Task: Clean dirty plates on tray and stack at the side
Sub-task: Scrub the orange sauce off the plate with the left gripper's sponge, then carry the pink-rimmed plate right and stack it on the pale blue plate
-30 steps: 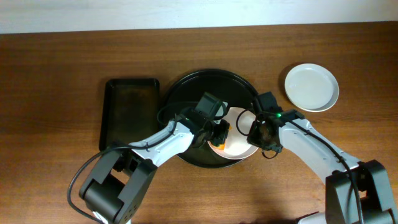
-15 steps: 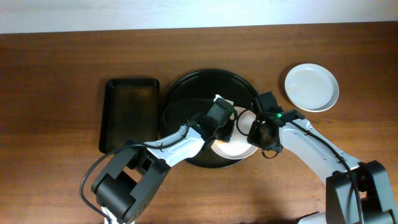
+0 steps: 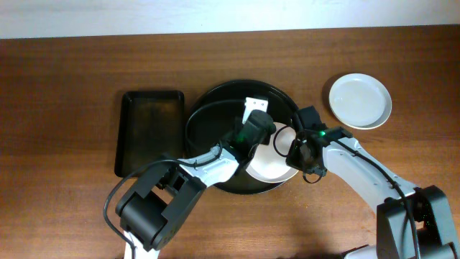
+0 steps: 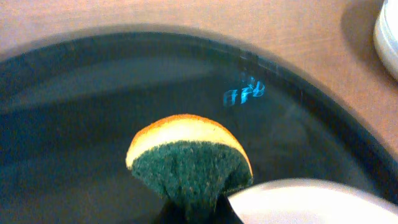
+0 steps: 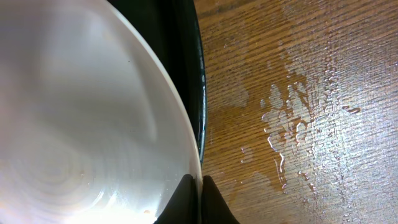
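- The plate (image 3: pixel 272 164) is round, shallow and glossy white. It lies in the tray's (image 3: pixel 215 108) right part nearest the robot, its rim over the tray's raised black edge. Being round, it has no long axis.
- The right end effector (image 5: pixel 199 198) is closed on that plate's rim.
- The left end effector (image 4: pixel 193 214) pinches a sponge (image 4: pixel 186 162), orange foam with a rough green face, bent into a fan.
- A second plate (image 3: pixel 360 101) sits apart on the wood-grain table (image 3: pixel 72 72), which is wet beside the tray.
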Available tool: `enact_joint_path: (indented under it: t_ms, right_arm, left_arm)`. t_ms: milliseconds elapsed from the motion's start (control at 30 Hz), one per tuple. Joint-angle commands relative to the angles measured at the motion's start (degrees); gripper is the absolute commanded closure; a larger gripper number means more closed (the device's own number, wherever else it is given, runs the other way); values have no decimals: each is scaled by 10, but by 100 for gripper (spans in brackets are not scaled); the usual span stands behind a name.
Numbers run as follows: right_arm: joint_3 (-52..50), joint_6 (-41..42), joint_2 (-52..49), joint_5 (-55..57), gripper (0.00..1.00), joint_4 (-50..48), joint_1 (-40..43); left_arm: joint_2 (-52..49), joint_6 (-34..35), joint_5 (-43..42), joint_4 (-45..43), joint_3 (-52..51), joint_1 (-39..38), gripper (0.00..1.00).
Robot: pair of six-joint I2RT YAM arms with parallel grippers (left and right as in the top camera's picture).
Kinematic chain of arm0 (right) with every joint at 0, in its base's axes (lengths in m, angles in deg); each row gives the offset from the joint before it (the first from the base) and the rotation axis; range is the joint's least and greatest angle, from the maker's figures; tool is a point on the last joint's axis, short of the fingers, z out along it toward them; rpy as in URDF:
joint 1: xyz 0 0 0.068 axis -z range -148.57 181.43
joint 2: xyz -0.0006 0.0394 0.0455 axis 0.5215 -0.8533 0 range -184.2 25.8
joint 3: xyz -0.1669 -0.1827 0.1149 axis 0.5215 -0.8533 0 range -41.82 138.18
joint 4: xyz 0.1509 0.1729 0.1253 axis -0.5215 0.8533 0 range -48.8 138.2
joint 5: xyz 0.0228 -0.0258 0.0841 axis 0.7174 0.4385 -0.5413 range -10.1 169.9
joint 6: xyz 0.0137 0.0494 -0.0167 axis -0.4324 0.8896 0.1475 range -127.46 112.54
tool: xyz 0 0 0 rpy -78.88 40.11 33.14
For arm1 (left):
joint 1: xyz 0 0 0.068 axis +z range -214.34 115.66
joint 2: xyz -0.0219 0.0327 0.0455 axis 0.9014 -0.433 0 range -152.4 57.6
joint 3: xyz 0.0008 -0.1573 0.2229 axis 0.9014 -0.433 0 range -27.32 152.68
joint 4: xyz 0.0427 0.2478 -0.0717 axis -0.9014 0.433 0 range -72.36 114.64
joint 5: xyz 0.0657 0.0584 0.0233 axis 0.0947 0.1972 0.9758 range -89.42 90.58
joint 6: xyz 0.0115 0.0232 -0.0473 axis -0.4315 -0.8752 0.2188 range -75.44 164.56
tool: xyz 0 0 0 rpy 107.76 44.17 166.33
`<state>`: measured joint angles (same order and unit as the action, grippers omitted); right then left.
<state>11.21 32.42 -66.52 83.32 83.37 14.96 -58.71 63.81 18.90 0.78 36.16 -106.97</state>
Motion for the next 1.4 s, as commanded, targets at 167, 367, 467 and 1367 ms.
enact_joint_path:
  t_ms: [167, 367, 467, 1367]
  right_arm:
    - [-11, -7, 0, 28, 96, 13, 4]
    - [36, -88, 2, 12, 96, 23, 4]
    - [124, -158, 7, 10, 96, 66, 3]
    - [307, -195, -37, 532, 96, 40, -127]
  left_arm:
    - [31, -154, 147, -263, 2, 59, 100]
    - [195, -167, 292, 36, 2, 67, 100]
    - [263, -155, 265, 217, 2, 82, 98]
    - [200, -185, -374, 508, -42, 499, 99]
